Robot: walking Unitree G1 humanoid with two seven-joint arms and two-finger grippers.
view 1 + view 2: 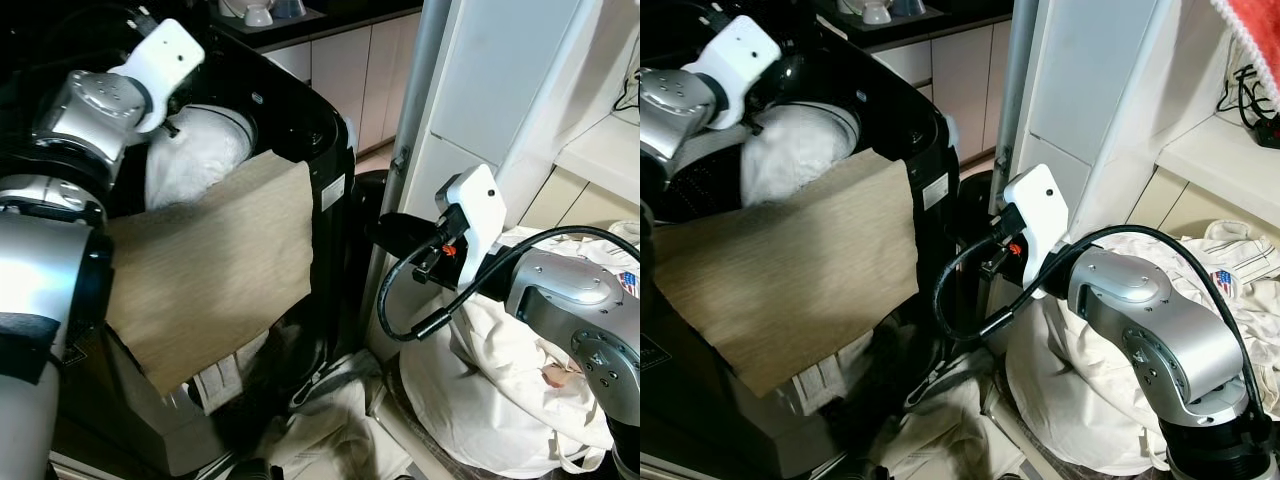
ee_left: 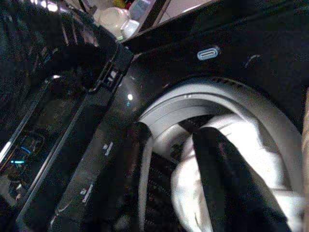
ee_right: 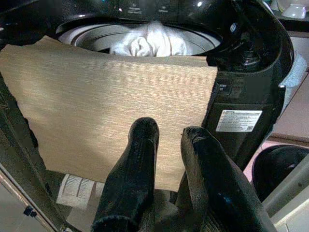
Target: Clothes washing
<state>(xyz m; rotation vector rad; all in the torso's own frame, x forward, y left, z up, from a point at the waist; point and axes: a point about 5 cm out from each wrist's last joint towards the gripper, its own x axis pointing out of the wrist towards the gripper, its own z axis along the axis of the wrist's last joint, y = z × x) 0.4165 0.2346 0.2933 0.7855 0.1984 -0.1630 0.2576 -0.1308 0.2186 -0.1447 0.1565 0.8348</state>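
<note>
The black top-loading washing machine (image 1: 320, 130) stands open at the left. White laundry (image 1: 200, 150) bulges out of its drum (image 2: 203, 96). A tan cloth (image 1: 210, 270) hangs over the front rim and down the machine's front. My left gripper (image 2: 174, 137) reaches into the drum from above, its fingers (image 2: 227, 179) open and not holding any of the white laundry. My right gripper (image 3: 170, 130) hovers in front of the machine, pointing at the tan cloth without touching it. Its two fingers (image 3: 140, 159) are close together with nothing between them.
A big white laundry bag (image 1: 480, 400) sits on the floor under my right arm. More white cloth (image 1: 330, 420) lies at the machine's foot. A black round bin (image 3: 280, 169) and a grey pole (image 1: 415, 100) stand beside the machine, with white cabinets (image 1: 520, 80) behind.
</note>
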